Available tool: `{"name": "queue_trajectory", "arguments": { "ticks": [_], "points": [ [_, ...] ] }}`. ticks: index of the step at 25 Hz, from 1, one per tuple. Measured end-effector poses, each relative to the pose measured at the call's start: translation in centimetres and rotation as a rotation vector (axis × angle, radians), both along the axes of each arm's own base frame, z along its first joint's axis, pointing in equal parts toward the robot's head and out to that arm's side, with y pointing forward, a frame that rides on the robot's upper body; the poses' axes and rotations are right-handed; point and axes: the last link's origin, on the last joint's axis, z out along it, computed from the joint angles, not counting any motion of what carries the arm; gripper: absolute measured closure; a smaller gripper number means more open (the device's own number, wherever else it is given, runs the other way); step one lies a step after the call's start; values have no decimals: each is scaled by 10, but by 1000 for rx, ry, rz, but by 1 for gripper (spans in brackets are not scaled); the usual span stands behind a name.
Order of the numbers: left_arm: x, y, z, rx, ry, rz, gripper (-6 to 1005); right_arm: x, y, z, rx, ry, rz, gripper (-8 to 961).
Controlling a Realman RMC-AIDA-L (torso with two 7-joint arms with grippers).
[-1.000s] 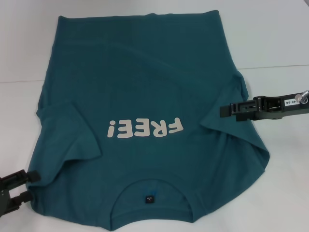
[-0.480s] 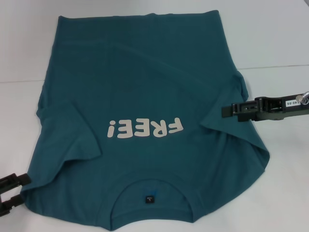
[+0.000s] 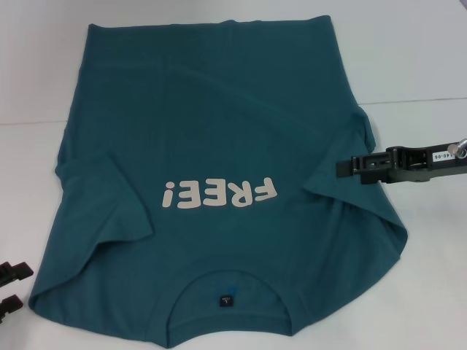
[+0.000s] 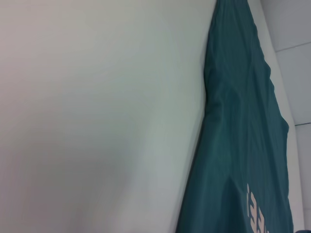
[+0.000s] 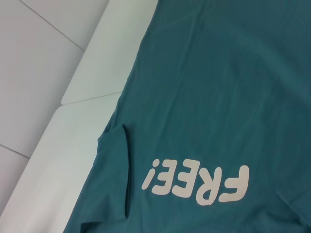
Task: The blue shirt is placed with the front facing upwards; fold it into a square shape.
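The blue shirt (image 3: 219, 117) lies flat on the table, front up, collar nearest me, with white "FREE!" lettering (image 3: 219, 195) and a small black label (image 3: 225, 300) in the neck. Both sleeves are folded in over the body, the left sleeve (image 3: 109, 204) and the right sleeve (image 3: 339, 186). My left gripper (image 3: 13, 286) is open at the near left, just off the shirt's shoulder edge and holding nothing. My right gripper (image 3: 344, 168) hovers at the right sleeve's fold. The wrist views show the shirt (image 4: 243, 145) edge and the shirt (image 5: 218, 87) chest.
A white table (image 3: 423, 58) carries the shirt, with bare surface to the left and right of it. A seam in the table (image 3: 416, 100) runs across behind the right arm. The shirt's hem reaches close to the far edge.
My left gripper has drawn back to the left, off the shirt's shoulder, and now only its fingertips show. The right gripper has barely moved.
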Motion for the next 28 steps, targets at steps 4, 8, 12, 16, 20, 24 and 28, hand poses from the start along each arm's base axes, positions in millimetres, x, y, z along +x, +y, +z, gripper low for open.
{"name": "queue_trajectory", "arguments": {
  "ticks": [4, 8, 12, 16, 20, 24, 28],
  "points": [
    [-1, 3, -1, 3, 13, 5, 239, 0, 0, 1, 1, -1, 0, 113],
    [0, 5, -4, -6, 17, 4, 239, 0, 0, 1, 0, -1, -1, 112],
    [1, 5, -8, -29, 15, 4, 239, 0, 0, 0, 0, -1, -1, 112],
    [5, 6, -10, -44, 0, -11, 239, 0, 0, 0, 0, 0, -1, 112],
    [14, 8, -16, -66, -30, -45, 238, 0, 0, 0, 1, 1, -1, 113],
    [22, 17, -21, -85, -33, -68, 240, 1, 0, 1, 1, 3, -1, 113],
    [25, 23, -21, -83, -31, -75, 241, 3, -2, 1, 1, 3, -8, 113]
  ]
}}
